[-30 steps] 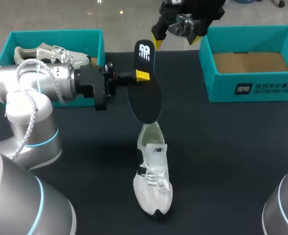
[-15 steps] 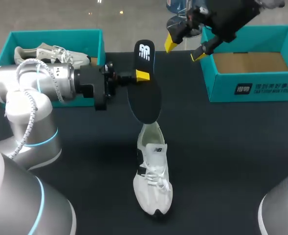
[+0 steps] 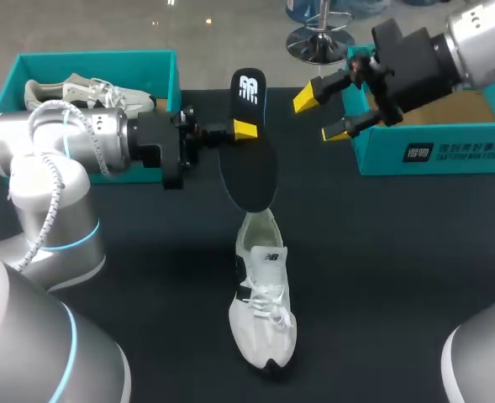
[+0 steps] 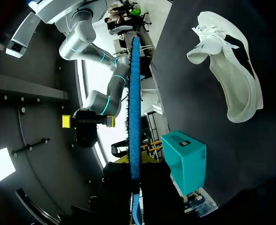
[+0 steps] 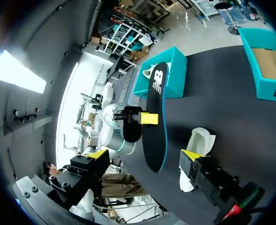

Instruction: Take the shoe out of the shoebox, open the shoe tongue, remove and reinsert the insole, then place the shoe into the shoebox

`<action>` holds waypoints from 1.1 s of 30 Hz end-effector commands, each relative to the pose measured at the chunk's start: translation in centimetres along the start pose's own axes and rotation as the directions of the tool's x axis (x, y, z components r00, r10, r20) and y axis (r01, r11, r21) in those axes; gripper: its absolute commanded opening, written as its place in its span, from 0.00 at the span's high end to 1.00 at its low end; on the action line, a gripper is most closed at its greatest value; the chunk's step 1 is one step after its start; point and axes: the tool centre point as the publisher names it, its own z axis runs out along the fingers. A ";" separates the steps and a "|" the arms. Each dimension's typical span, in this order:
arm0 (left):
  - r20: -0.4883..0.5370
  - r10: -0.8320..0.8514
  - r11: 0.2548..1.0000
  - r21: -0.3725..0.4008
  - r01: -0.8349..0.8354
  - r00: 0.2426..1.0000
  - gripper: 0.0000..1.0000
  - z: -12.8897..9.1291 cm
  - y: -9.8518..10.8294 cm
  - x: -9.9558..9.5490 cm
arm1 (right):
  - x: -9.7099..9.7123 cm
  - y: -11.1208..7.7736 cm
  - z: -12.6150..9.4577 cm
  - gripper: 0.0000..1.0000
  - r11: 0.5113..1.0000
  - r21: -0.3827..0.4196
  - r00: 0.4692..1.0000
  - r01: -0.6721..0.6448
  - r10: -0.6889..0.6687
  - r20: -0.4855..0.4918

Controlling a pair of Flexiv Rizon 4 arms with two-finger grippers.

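Fingers (image 3: pixel 244 129) of the left gripper (image 3: pixel 242 130) are closed on the black insole (image 3: pixel 251 172), gripping it at its far half, just below the white logo. The insole is held on edge in the air above the black table (image 3: pixel 398 294), with its logo end up and far and its other end pointing down over the heel opening of the white shoe (image 3: pixel 264 311). Whether the two touch cannot be told. The shoe lies on the table near the middle, with its toe toward the near edge and its heel far.

Right of the insole, the right gripper (image 3: pixel 323 115) hangs with its yellow tips spread apart and nothing between them, just beside the left wall of the right shoebox (image 3: pixel 432 153). At far left, the left shoebox (image 3: pixel 96 57) holds a second shoe (image 3: pixel 87 91).
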 end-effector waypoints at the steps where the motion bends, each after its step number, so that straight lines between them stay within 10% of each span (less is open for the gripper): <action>1: 0.001 0.002 1.000 -0.002 -0.002 1.000 1.00 0.2 0.0 0.1 | -0.6 -0.1 1.2 0.00 1.000 -0.026 0.948 -0.001 -0.008 -0.317; 33: 0.001 0.002 1.000 -0.002 -0.002 1.000 1.00 0.2 0.0 0.1 | -2.9 1.1 6.7 0.00 0.996 -0.007 0.976 0.087 -0.087 -0.202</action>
